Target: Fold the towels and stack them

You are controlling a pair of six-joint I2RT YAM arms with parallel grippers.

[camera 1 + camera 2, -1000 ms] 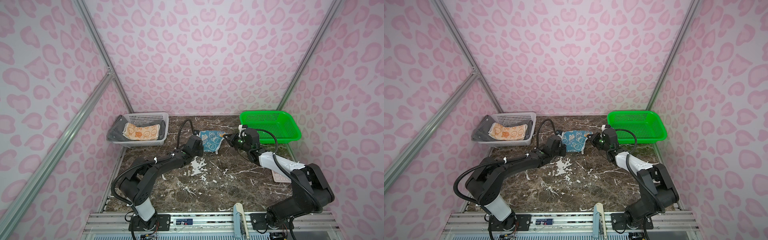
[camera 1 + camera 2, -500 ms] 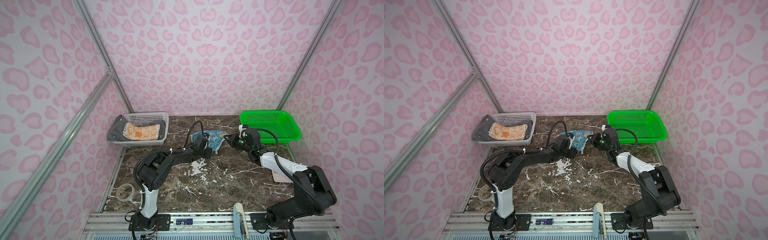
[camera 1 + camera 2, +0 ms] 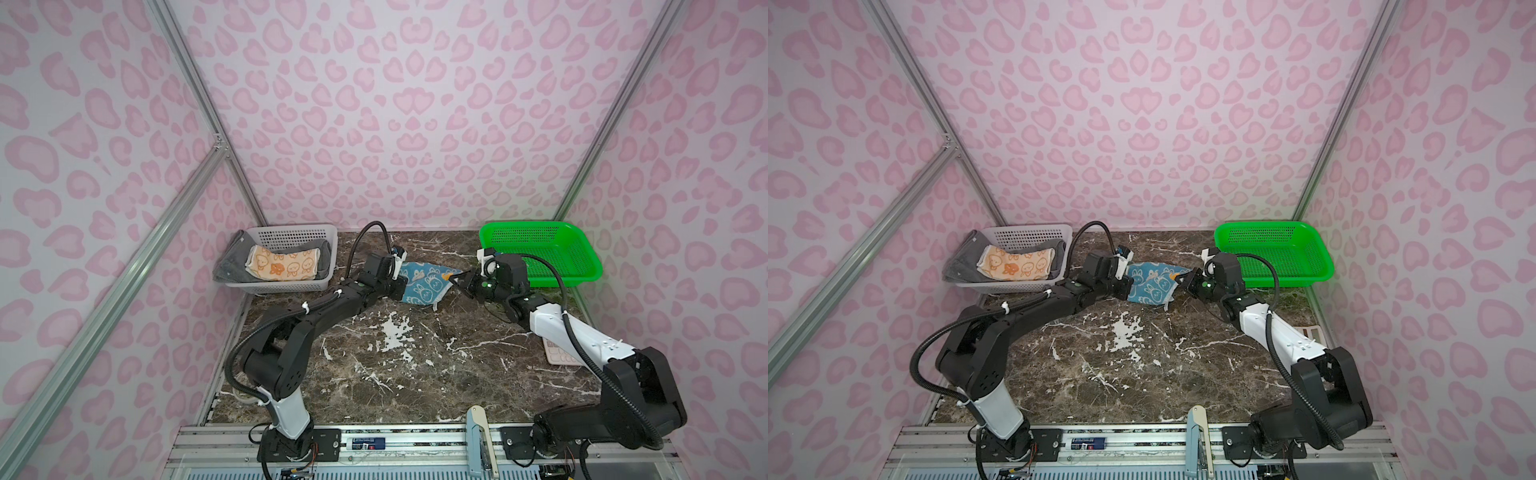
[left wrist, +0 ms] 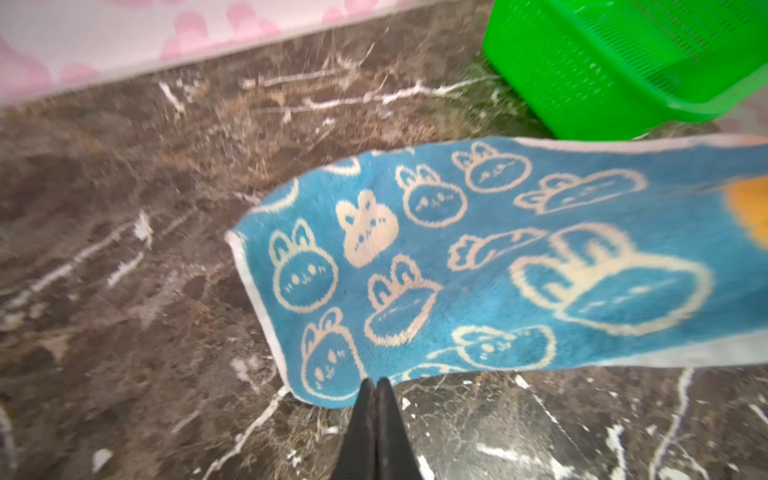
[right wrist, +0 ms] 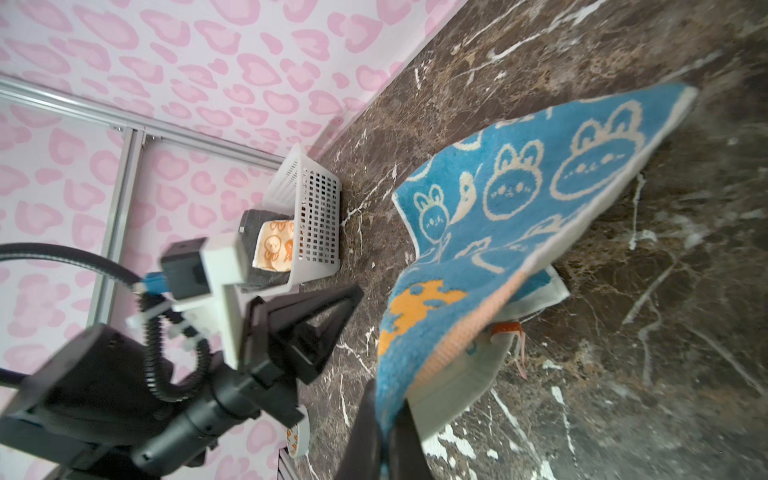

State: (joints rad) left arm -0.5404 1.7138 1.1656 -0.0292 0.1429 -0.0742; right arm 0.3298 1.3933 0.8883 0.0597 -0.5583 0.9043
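The left gripper [image 4: 375, 384] has its black fingers pressed together, tips just off the near hem of the blue rabbit-print towel [image 4: 478, 257]. They pinch no cloth, though the fingers cover the hem there in the blurred left wrist picture. In both top views the arm's own wrist hides these fingertips.

The right gripper [image 5: 384, 419] is clamped on the towel's opposite corner and holds it up off the marble table [image 3: 415, 365]. The towel slopes down from there towards the left gripper, with a white layer showing beneath.

The dark grey towel [image 3: 232, 257] is mostly covered by the orange towel [image 3: 282, 264] in the white basket [image 3: 291, 229]. The green basket [image 3: 523, 226] stands behind the right gripper.
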